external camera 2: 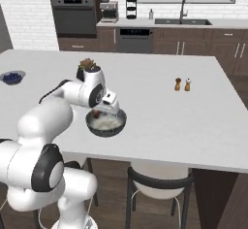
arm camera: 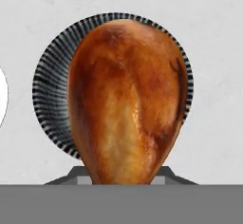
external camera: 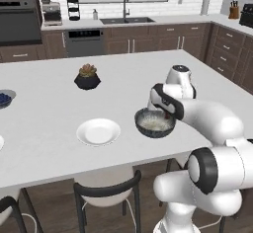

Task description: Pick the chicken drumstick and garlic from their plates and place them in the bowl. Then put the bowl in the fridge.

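Observation:
My gripper [external camera: 165,112] [external camera 2: 100,112] is shut on the chicken drumstick [arm camera: 126,99], an orange-brown roasted piece with its fat end at the top in the hand view. It hovers just above the dark grey bowl [external camera: 155,123] [external camera 2: 105,122] [arm camera: 50,95], which stands on the white island counter near its front edge. The drumstick covers most of the bowl's inside in the hand view. An empty white plate [external camera: 98,131] lies left of the bowl, and a sliver of another plate [external camera: 1,142] shows at the frame's left edge. The garlic and the fridge are out of view.
A black succulent planter [external camera: 87,77] [external camera 2: 87,66] stands behind the bowl. A bowl of blue berries [external camera: 4,98] [external camera 2: 11,77] sits far left. Salt and pepper shakers [external camera 2: 182,84] stand to the right. Chairs [external camera: 106,192] [external camera 2: 160,184] are tucked under the counter's front edge.

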